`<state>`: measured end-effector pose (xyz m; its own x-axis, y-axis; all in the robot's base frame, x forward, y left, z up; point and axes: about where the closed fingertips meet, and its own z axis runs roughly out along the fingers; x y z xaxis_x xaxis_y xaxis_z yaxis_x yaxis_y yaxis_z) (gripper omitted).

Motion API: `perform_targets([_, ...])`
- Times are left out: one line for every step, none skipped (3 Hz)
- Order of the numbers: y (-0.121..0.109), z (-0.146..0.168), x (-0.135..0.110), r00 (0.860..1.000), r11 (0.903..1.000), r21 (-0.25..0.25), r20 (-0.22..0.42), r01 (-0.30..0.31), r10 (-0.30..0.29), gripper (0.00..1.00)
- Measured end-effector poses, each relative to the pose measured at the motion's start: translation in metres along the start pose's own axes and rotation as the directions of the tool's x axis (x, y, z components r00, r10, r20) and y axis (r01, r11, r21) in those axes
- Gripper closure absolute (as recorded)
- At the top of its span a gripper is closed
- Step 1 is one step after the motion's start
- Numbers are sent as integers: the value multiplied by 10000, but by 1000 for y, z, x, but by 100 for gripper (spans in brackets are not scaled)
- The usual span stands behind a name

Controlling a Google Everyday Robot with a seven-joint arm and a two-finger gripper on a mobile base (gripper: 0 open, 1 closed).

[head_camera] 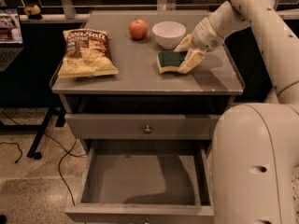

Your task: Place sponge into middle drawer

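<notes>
The sponge (169,61), pale yellow with a dark green top, is over the right part of the cabinet top (140,69), just in front of the white bowl (169,33). My gripper (186,53) reaches in from the right and is shut on the sponge's right end, with one finger behind it and one in front. The sponge seems held just above the surface. The middle drawer (140,181) is pulled open below, and its grey floor is bare. The drawer front above it (147,129), with a round knob, is closed.
A red apple (138,29) stands left of the bowl. A chip bag (87,52) lies on the left of the cabinet top. My white arm and base (254,157) fill the right side, next to the open drawer. Cables lie on the floor at the left.
</notes>
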<state>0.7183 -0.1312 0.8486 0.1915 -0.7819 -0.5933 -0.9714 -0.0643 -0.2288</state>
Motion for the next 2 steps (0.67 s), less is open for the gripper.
perform_targets([10, -39, -4, 9995, 9939, 1097, 271, 146, -177, 100])
perform_targets([34, -85, -26, 9945, 9662, 2548, 840, 389, -622, 100])
